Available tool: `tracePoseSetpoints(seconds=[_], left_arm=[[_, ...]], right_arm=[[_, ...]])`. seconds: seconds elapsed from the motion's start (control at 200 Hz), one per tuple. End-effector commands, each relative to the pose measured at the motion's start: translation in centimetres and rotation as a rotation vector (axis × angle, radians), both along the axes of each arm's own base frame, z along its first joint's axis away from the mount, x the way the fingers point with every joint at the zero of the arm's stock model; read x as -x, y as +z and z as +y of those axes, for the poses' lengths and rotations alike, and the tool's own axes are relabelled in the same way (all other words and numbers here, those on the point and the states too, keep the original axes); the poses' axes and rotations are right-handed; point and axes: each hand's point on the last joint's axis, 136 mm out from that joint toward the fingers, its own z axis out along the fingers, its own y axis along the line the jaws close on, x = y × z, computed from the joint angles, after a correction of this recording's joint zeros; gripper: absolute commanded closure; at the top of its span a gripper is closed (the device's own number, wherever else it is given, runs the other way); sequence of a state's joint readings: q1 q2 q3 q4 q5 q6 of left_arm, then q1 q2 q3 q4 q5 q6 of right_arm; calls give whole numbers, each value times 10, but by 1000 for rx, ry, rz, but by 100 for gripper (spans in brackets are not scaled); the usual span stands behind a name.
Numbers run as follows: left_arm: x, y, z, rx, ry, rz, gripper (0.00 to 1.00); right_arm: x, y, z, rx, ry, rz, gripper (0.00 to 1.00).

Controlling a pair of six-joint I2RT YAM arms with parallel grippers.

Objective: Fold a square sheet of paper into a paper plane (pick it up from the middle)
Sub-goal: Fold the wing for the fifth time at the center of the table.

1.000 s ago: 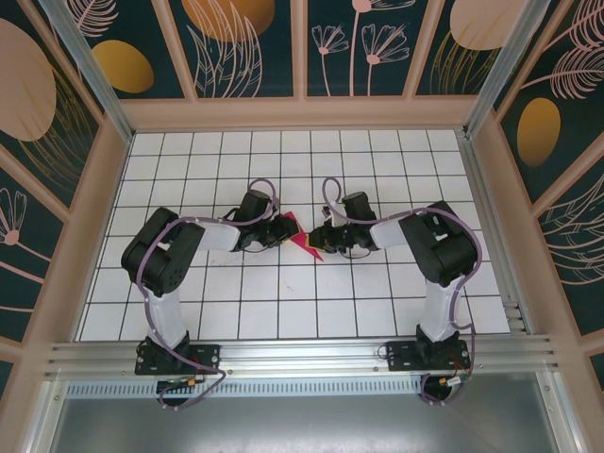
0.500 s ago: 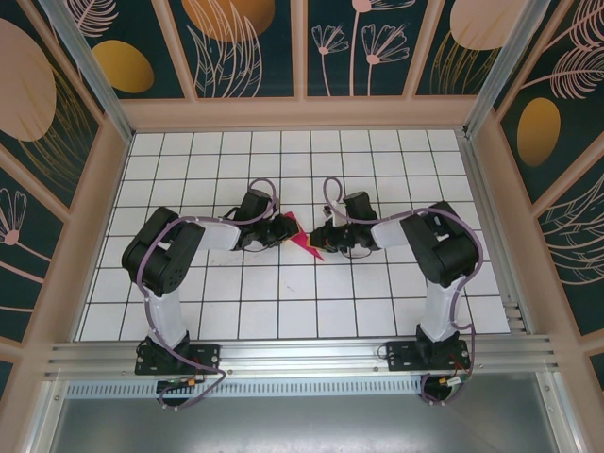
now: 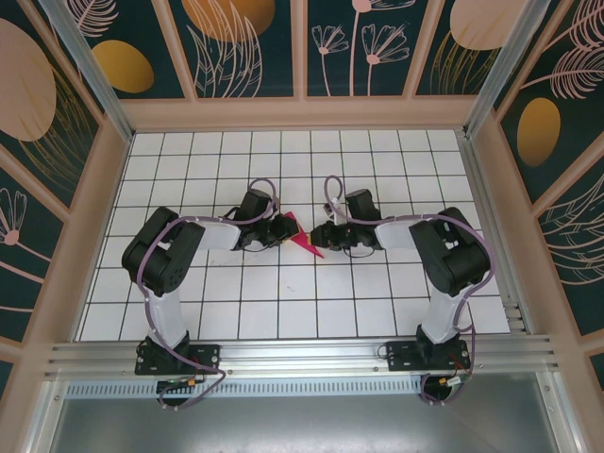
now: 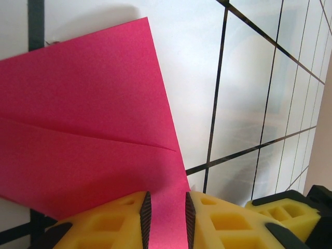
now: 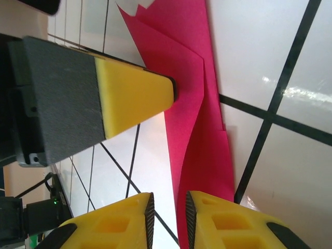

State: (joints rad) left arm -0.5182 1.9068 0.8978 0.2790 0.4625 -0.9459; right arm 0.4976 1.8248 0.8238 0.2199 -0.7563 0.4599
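One folded magenta-pink paper sheet (image 4: 78, 104) is flanked by narrowly parted right fingers (image 5: 228, 223) and left fingers (image 4: 114, 223) whose grip cannot be told.

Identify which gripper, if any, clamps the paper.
It cannot be told whether the left gripper does, though paper shows in its gap; in the right gripper, mostly table shows through.

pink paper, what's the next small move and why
Probably close the right pincer on the pink paper: its jaws stand slightly apart with the folded edge beside one pad, not clamped, while the left pincer has paper across its gap but its grip cannot be told.
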Motion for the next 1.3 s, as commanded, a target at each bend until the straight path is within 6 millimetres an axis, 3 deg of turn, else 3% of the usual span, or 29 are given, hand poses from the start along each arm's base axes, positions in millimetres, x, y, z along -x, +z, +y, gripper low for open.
tracePoseSetpoints(seconds=[0.0, 0.215, 0.44, 0.72, 0.816, 1.101, 1.291], left_arm=[[6, -38, 20, -127, 29, 58, 72], [6, -39, 20, -128, 31, 60, 72], [4, -36, 19, -127, 32, 53, 72], [-4, -30, 16, -129, 26, 31, 72], [-10, -20, 11, -107, 16, -1, 72], [-18, 44, -11, 74, -33, -173, 67], [1, 51, -14, 131, -61, -195, 66]], right_arm=[[4, -9, 4, 20, 37, 6, 75], [9, -20, 4, 42, 56, 19, 76], [10, -30, 1, 39, 46, 45, 89], [11, -33, -7, 17, 20, 78, 96], [12, -37, -10, 17, 4, 100, 99], [12, -45, -14, 27, -43, 167, 100], [9, -50, -18, 27, -80, 204, 100]])
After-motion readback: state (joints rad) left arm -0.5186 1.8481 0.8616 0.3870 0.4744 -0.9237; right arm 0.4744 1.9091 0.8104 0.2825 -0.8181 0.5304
